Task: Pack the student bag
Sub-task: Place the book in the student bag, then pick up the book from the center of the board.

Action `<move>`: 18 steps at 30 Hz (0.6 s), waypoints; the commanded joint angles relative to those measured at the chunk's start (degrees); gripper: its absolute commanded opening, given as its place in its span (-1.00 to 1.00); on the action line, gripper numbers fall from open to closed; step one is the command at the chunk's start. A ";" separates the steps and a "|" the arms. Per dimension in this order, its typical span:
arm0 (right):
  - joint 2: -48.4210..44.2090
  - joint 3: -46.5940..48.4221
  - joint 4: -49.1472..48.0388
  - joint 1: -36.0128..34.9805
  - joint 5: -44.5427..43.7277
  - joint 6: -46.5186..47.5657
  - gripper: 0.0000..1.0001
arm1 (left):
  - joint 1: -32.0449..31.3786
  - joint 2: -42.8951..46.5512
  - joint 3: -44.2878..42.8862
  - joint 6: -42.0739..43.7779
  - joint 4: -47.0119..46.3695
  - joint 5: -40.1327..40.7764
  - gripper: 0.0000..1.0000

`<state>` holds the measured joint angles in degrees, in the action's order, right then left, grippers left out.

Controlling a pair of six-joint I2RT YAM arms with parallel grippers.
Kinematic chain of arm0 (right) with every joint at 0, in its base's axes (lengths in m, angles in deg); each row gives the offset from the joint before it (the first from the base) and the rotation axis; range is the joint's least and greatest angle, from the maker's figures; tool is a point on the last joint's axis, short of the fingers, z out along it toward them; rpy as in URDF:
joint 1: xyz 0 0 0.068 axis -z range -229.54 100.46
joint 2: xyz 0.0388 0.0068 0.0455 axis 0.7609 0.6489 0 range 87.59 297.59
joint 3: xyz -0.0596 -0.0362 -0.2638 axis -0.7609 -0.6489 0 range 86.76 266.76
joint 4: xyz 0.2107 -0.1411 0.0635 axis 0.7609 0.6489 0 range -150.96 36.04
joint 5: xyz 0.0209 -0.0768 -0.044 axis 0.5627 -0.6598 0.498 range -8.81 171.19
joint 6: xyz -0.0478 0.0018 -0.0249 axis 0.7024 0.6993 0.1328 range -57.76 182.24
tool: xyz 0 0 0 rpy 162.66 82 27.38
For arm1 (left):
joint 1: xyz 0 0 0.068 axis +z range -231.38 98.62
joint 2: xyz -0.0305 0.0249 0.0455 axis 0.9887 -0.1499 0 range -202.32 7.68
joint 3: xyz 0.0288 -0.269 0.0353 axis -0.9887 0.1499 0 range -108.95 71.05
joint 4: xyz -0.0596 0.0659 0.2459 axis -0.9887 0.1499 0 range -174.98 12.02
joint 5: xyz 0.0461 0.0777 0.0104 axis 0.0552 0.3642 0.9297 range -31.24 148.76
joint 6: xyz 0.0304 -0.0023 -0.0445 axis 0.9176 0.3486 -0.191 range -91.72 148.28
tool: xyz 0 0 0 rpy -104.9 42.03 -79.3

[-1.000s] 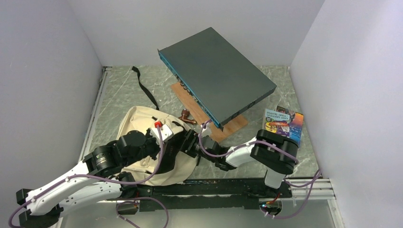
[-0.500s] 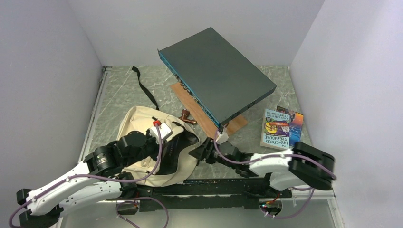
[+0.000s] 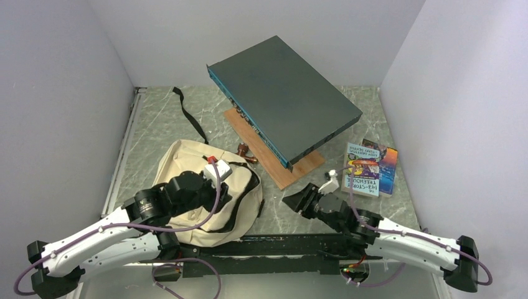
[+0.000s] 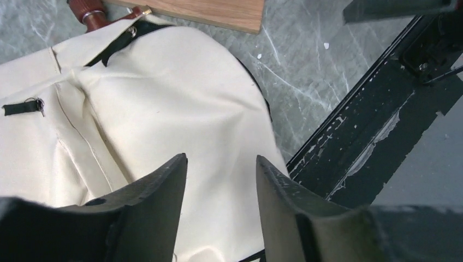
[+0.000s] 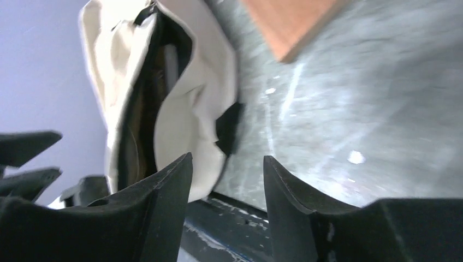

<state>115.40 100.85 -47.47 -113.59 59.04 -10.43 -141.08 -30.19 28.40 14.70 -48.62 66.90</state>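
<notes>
The left claw (image 4: pixel 221 164) is partly spread, with a clear gap between its two fingers and nothing caught in it. Straight beneath and ahead of it lies the student bag (image 4: pixel 164 98), its cream cloth filling the space under the tips; whether the fingers touch the cloth cannot be told. To this claw's right runs the black rail (image 4: pixel 371 125) at the table's near edge, and beyond its tips, past the bag's far rim, sit a dark red knob (image 4: pixel 90 11) and the edge of a wooden board (image 4: pixel 218 11). The right claw (image 5: pixel 227 161) is likewise half spread and grips nothing. It sits low over the grey-green table (image 5: pixel 355 109), its tips aimed at the bag, which lies ahead and to its left, near but apart, with its dark mouth gaping toward the claw. The board's corner lies ahead and to this claw's right. In the overhead view a dark grey flat box (image 3: pixel 283 99) rests tilted on the board, farther out than both claws, and a colourful book (image 3: pixel 364 169) lies behind the right claw, on the side away from the bag.
</notes>
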 commanded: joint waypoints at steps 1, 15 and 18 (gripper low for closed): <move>-0.77 12.69 35.13 0.94 -11.16 -5.08 0.11 | 0.11 -2.67 -2.39 -2.82 -1.90 -2.77 0.14; 11.91 25.07 59.88 8.64 -22.61 -18.01 0.59 | 0.11 4.76 1.81 -2.10 -13.06 5.12 0.25; 7.67 18.51 53.52 11.58 -21.23 -17.99 0.57 | 0.11 6.75 1.79 -0.77 -13.41 8.87 0.30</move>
<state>127.40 125.33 8.90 -105.02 38.75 -25.42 -141.08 -25.31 29.75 11.00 -56.51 69.28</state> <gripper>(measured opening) 0.782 0.624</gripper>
